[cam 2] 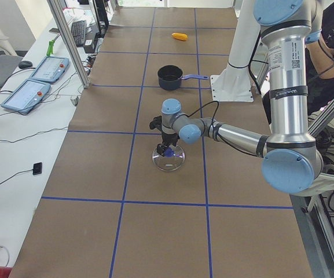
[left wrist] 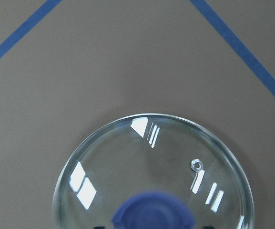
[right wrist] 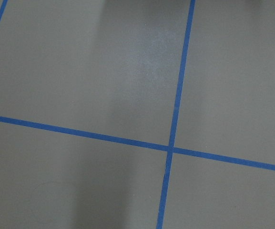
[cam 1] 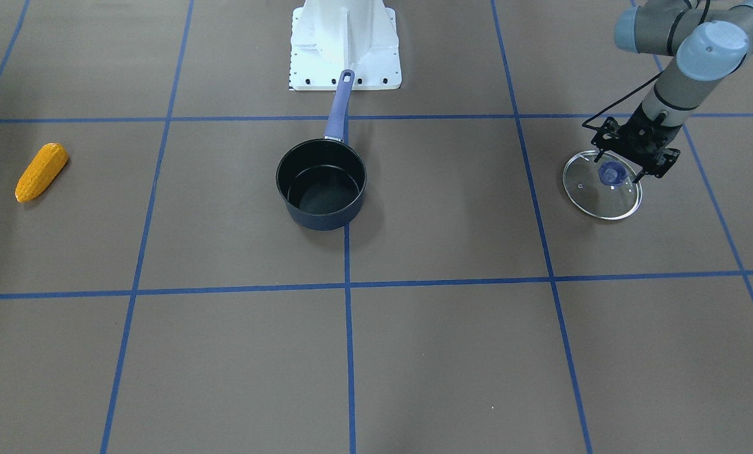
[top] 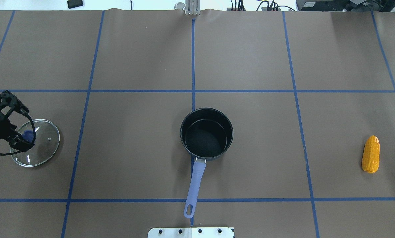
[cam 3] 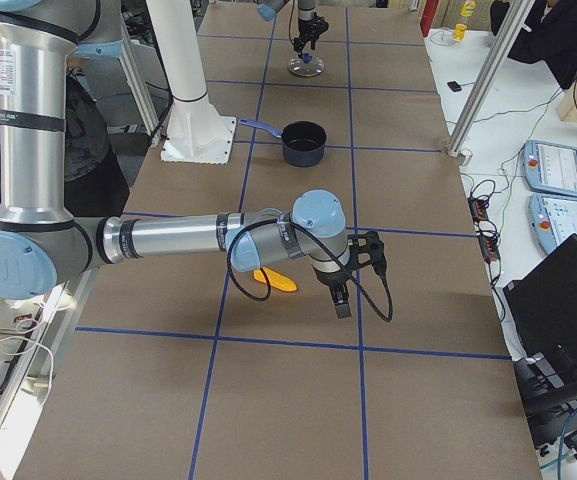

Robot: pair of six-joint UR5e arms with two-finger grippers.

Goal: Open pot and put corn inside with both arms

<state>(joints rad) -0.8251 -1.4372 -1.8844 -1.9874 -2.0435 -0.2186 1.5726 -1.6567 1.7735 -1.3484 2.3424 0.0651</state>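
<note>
Corn [top: 371,154] bumpy, tapered; lid [top: 43,140] round glass.

Brown-papered table [cam 1: 452,353] ruled into squares by blue tape lines [cam 1: 347,287], with a work bench past one side.

Beyond that side, the white side bench [cam 2: 16,156] carries two grey control tablets [cam 2: 28,95] lying flat, a keyboard [cam 2: 77,32] farther back, and a small flat black object [cam 2: 37,168] with a thin wire trailing from it. An aluminium post [cam 2: 68,40] rises at the table's edge. The same bench [cam 3: 538,110] also holds a black laptop [cam 3: 558,300] and, far off, what may be a yellow cup [cam 3: 458,32].
</note>
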